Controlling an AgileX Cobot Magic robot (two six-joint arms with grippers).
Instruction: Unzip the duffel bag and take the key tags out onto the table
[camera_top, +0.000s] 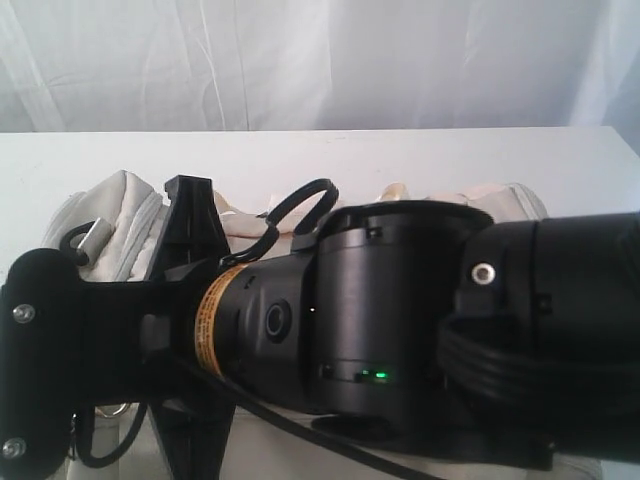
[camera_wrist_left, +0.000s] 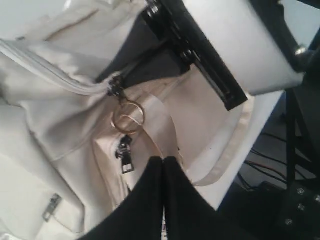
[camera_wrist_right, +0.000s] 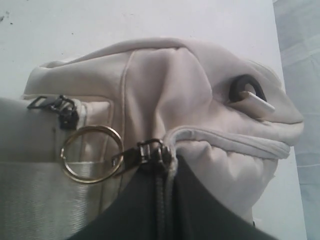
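The cream-white duffel bag lies on the white table, mostly hidden behind my arms in the exterior view. Its grey zip shows no opening. The dark slider carries a gold pull ring. My right gripper is shut on the grey zip band right beside the slider. My left gripper is shut where a webbing handle runs into its tips, just past the ring. The key tags are out of view.
A small side-pocket zip pull lies close to my left fingertips. A black strap ring sits on the bag's end. The right arm's black rail hangs over the bag. Past the table edge lie floor cables.
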